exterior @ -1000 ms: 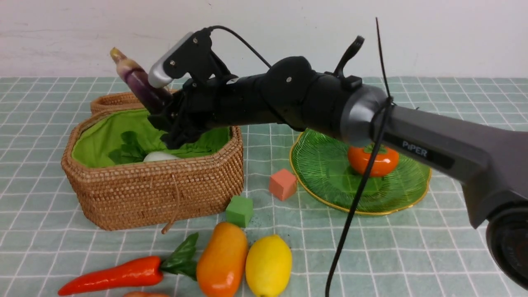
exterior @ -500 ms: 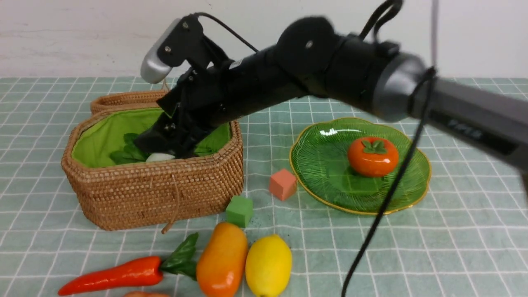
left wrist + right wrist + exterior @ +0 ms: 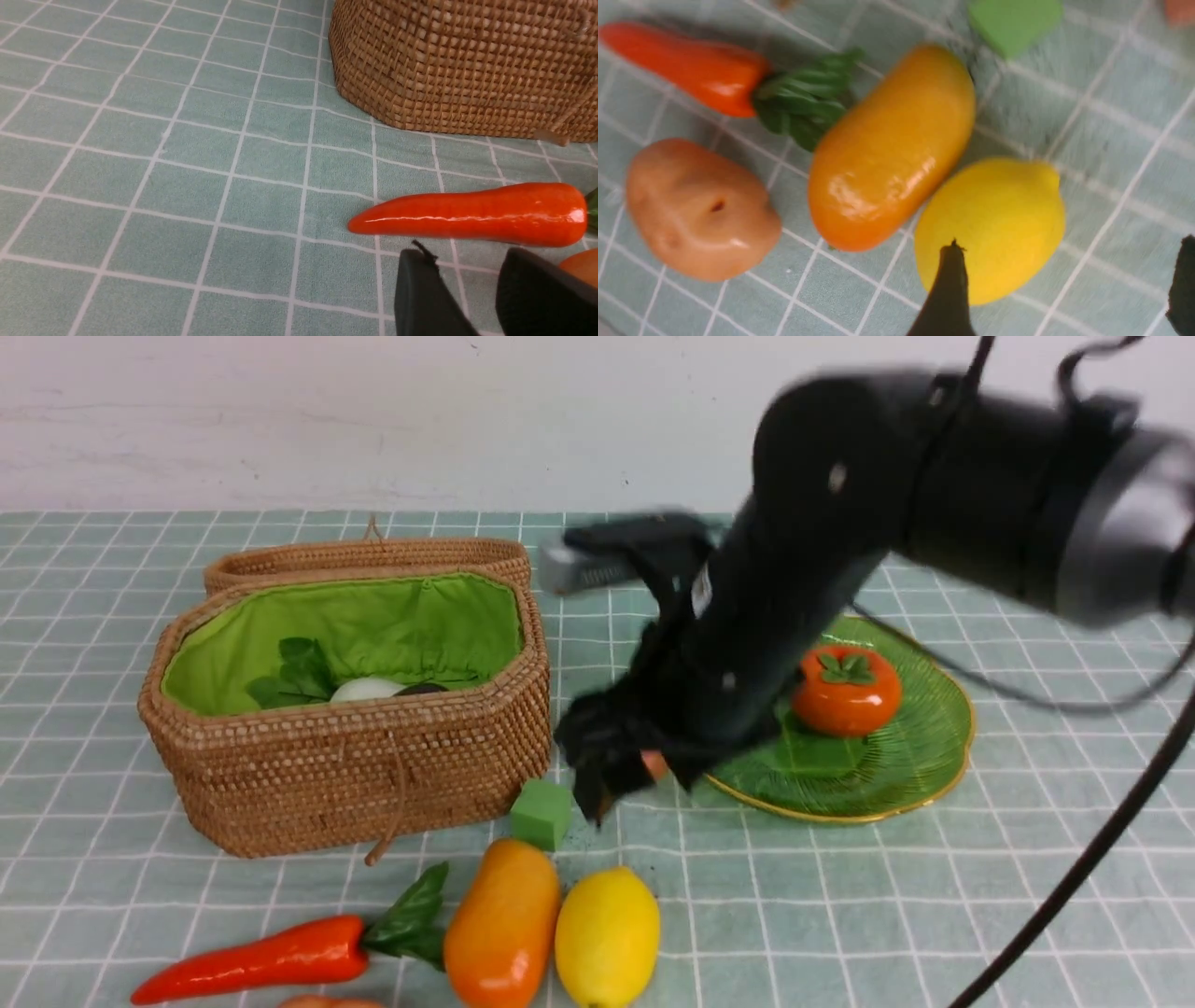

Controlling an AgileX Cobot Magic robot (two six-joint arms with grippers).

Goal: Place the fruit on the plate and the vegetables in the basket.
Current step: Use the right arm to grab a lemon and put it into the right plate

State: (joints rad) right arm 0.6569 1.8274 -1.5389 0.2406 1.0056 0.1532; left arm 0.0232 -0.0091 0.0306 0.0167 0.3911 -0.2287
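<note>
Fruit: counted one of three home, the persimmon point(image 3: 845, 693), on the plate point(image 3: 915, 765) just to the right of the right gripper point(image 3: 1064, 294). Found mango point(image 3: 502, 924) and lemon point(image 3: 607, 933) touching each other on the cloth point(image 3: 934, 896), directly ahead of that gripper's fingertips, lemon the nearer.

Vegetables: spotted radish point(image 3: 366, 690) inside the basket point(image 3: 355, 775), with a dark shape point(image 3: 420, 690) beside it, possibly the eggplant; could not confirm. Logged carrot point(image 3: 252, 959) and potato point(image 3: 700, 210) out on the cloth, carrot leaves against the mango and carrot body just ahead of the left gripper point(image 3: 472, 298). Judged task under halfway: two fruits and two vegetables left.

Noted right gripper spread wide and empty. Noted left gripper parted narrowly, nothing between its fingers.

Room: saw bare cloth on the lemon's side away from the mango, enough for one finger. Judged the mango side tight, with the two touching. Marked green cube point(image 3: 541, 812) and orange cube point(image 3: 653, 763) close beside the right gripper, the orange one half hidden behind it. Placed the plate rim just past them, crowding a low path to the plate. Found basket wall beyond the carrot from the left gripper, with open cloth past the carrot's tip.
</note>
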